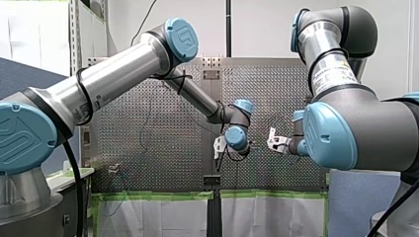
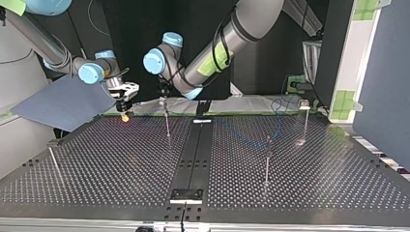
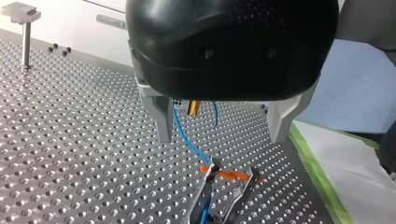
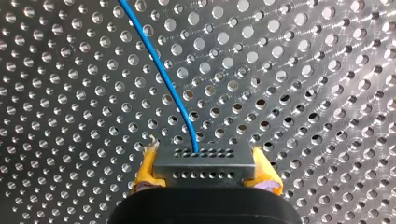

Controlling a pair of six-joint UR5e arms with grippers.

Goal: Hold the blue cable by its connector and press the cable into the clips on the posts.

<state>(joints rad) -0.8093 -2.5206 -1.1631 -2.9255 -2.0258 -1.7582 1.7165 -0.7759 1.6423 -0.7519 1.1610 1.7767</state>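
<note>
You see a perforated metal tabletop (image 2: 121,159), green tape (image 3: 317,172) lining one edge, and white sheeting (image 3: 359,172) just beyond it.

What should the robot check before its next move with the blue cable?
1. Is the connector gripped? Ok: the right gripper clamps it between its yellow pads.
2. Is the left gripper open? Ok.
3. Does the blue cable run between the left gripper's fingers? Ok.
4. Is the cable pressed into the clips on the posts? Cannot tell.
</note>
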